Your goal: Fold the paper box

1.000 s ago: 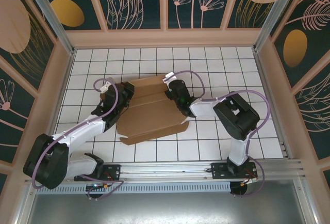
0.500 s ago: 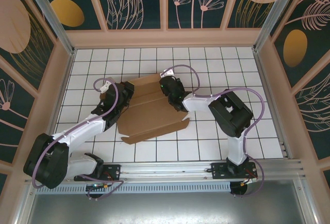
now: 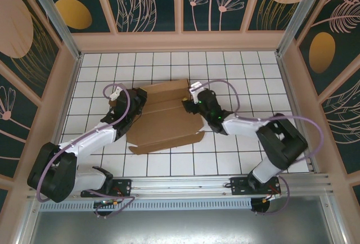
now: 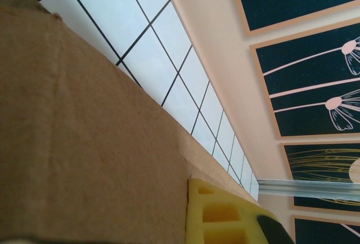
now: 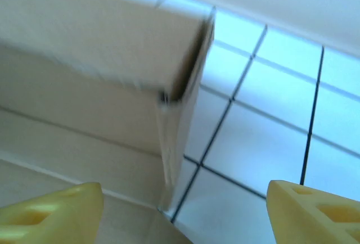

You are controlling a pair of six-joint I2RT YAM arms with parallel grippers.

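The paper box (image 3: 163, 121), plain brown cardboard with creases and flaps, lies partly folded in the middle of the tiled floor. My left gripper (image 3: 136, 99) is at the box's left edge, shut on a cardboard flap. In the left wrist view that cardboard (image 4: 84, 131) lies against one yellow finger (image 4: 222, 213) and hides the other. My right gripper (image 3: 192, 102) is at the box's right side, open. In the blurred right wrist view its yellow fingertips (image 5: 50, 210) stand wide apart, and a raised box wall (image 5: 95, 47) ends in a corner just ahead of them, untouched.
White tiles with black lines (image 3: 242, 75) surround the box. Wooden walls (image 3: 180, 41) with dark patterned panels enclose the floor on three sides. A metal rail (image 3: 185, 185) with both arm bases runs along the near edge.
My right gripper has opened, let go of the box's right side and drawn back to the right; its elbow swung out right. The left gripper has stayed shut at the left edge.
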